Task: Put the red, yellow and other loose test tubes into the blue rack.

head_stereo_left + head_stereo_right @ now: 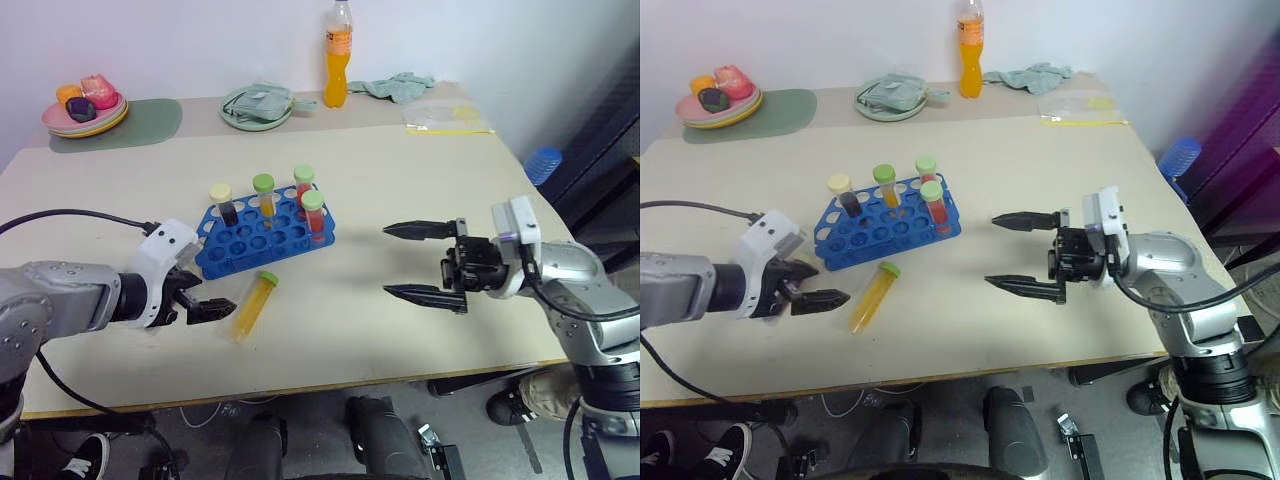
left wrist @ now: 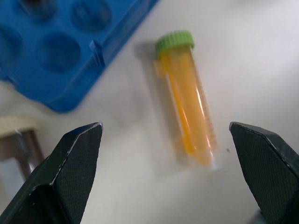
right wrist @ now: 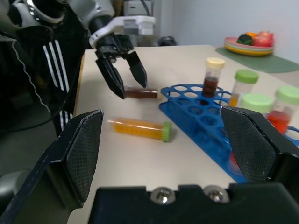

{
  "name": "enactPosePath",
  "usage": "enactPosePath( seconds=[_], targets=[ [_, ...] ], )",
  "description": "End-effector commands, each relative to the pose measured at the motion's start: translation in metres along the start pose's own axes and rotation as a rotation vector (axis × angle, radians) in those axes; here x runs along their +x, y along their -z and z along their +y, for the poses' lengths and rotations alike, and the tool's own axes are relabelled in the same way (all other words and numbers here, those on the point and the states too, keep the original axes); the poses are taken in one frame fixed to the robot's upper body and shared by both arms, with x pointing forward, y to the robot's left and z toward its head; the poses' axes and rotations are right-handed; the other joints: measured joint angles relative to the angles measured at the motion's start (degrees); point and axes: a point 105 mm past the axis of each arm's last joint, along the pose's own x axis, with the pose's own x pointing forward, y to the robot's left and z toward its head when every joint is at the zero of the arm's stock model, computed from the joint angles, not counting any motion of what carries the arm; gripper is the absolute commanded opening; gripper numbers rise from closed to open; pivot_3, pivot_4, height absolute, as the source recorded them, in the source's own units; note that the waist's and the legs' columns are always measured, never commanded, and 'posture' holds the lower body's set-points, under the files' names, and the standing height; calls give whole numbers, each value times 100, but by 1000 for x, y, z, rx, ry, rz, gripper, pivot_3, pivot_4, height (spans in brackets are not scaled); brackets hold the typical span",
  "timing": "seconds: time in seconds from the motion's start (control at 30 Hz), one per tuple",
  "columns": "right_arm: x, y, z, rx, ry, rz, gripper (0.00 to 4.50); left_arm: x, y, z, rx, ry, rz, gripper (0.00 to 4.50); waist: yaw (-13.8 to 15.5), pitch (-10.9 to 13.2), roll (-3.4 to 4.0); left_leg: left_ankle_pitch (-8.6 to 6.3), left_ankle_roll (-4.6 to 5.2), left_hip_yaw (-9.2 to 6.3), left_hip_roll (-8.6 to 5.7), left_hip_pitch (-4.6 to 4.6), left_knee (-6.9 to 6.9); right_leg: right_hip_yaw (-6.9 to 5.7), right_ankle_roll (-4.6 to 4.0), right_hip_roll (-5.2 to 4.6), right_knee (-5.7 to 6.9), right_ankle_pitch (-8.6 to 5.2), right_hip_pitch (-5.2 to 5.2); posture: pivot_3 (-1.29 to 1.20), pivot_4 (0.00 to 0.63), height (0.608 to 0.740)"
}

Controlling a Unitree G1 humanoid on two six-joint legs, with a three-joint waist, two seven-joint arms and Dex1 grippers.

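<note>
Yellow test tube [image 1: 252, 305], green cap toward the blue rack [image 1: 262, 240], is shown lying flat on the table [image 1: 420, 180] just in front of the rack's near edge, its long axis running from the rack toward the table's near edge. The left gripper [image 1: 208, 311] is seen just beside the tube's lower end, jaws spread wide and empty, with the tube lying between the fingers in the left wrist view. The right gripper [image 1: 420, 262], likewise spread wide and empty, is held well apart to the tube's right. The left arm is judged the nearer. A dark brown tube [image 3: 140, 93] is seen lying by the left gripper.
</note>
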Motion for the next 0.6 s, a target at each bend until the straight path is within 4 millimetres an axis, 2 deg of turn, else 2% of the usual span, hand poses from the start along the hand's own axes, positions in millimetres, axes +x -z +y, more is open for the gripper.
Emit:
enactPosePath(
  seconds=[0.03,0.3,0.6],
  targets=[
    [4,-4,4,-32,-12,-9,4407,1,-5,5,-37,20,21,4500,9,0,0,0,0,0,0,-1,0,0,-7,0,0,4,0,0,150,740],
    [12,3,15,-8,-55,-8,4407,14,-21,11,-165,135,84,4500,92,-1,-3,0,-1,0,-1,-2,3,0,-6,0,1,5,-1,0,150,740],
    [16,4,14,-9,-52,-7,4407,32,-31,0,-85,173,199,4500,138,-1,-3,2,-3,0,-4,-4,3,0,-2,-3,2,10,-2,0,150,740]
  ],
)
